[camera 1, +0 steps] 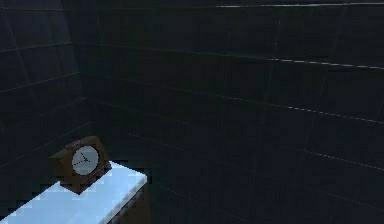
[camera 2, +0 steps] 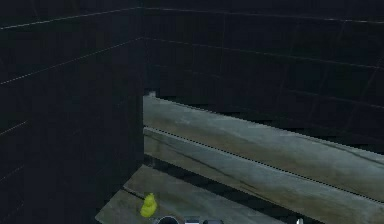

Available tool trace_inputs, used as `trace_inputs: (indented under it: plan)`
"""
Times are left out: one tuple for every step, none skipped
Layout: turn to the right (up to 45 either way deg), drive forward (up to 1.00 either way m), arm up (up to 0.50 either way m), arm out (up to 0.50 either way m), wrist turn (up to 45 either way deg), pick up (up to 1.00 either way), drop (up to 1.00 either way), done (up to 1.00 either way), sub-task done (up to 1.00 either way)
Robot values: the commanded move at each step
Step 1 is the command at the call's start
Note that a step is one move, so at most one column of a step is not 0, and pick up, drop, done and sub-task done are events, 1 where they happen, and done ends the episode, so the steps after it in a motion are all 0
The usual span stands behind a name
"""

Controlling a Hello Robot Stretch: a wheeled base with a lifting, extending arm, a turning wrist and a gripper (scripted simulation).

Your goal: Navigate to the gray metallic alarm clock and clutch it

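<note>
My gripper's state I cannot tell, nor whether it has hold of anything. Out on my arm side lie stepped wooden planks [camera 2: 260, 150], a small yellow thing [camera 2: 148, 206] on the lowest. The one clock [camera 1: 84, 163] stands ahead, low at the forward view's left, near the far edge of a pale counter [camera 1: 100, 195] — brown-cased, not gray. I judge I must drive closer and swing my arm side toward it.

Clock [camera 1: 85, 163] sits on the tabletop [camera 1: 50, 208], near left in the forward view. Arm side view, there's a small thing [camera 2: 148, 206] on a bench [camera 2: 260, 150] seat.
</note>
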Motion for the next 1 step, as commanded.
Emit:
trace_inputs:
  plan:
    - [0.0,0.0,0.0,0.0,45.0,0.0,0.0,0.0,0.0]
